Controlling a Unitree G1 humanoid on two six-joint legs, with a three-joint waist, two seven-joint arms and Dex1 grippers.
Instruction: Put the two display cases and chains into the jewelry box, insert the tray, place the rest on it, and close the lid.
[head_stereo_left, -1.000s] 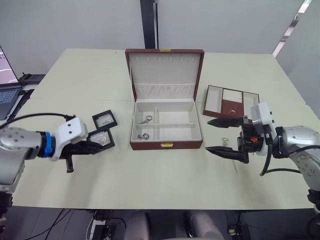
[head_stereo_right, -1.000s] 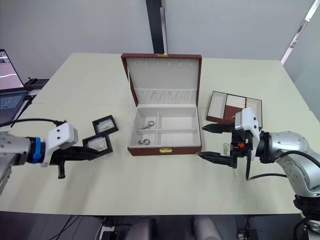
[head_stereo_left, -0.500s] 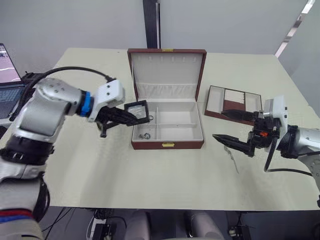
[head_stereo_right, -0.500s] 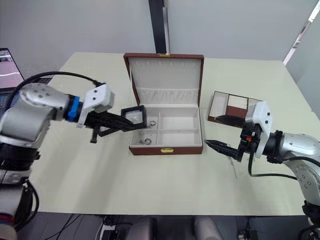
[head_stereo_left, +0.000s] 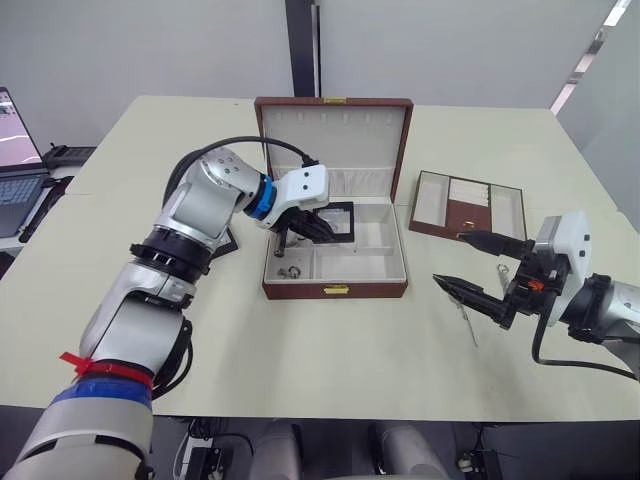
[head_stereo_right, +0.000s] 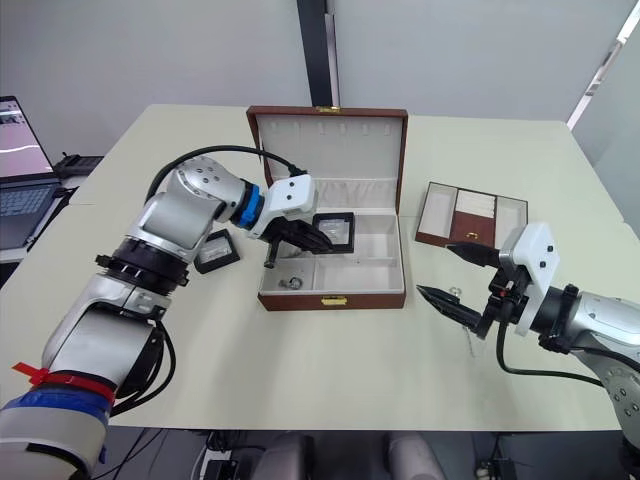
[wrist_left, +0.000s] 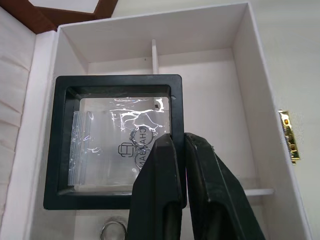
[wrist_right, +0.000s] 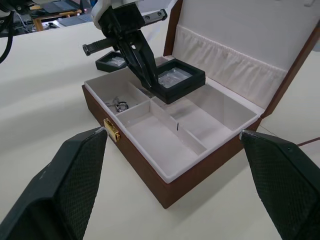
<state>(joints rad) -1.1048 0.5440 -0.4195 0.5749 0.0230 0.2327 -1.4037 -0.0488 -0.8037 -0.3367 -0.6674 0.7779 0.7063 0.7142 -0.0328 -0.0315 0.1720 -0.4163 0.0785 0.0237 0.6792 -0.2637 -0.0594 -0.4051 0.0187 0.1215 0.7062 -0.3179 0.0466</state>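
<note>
The left gripper (wrist_left: 175, 145) pinches the near edge of a black-framed display case (wrist_left: 112, 140), its two fingers pressed onto the frame. The case is held tilted over the rear compartments of the open jewelry box (head_stereo_left: 334, 290), above the white dividers and apart from the floor of the box. A clear packet with a small printed mark shows under the case's window.

The right gripper (head_stereo_left: 482, 270) hovers over the desk (head_stereo_left: 300, 370) near its right edge, fingers spread wide and holding nothing. Just beside its lower finger a thin chain (head_stereo_left: 466, 318) lies on the desk surface.

The jewelry box stands at the middle of the desk, lid upright, a brass clasp on its front wall. Its white interior is split by dividers; the front left compartment holds small metal rings (head_stereo_left: 282, 271). The rear left compartment also holds a small metal ring; the remaining compartments appear bare.

A second display case (head_stereo_right: 213, 249) lies flat on the desk to the left of the box, partly hidden behind the left arm. The brown tray (head_stereo_left: 468, 206) lies on the desk to the right of the box, toward the far right edge, with cream and dark brown sections.

A laptop (head_stereo_right: 22, 160) sits on a separate surface beyond the desk's left edge. A dark post (head_stereo_left: 301, 45) rises behind the far edge against a grey wall.
</note>
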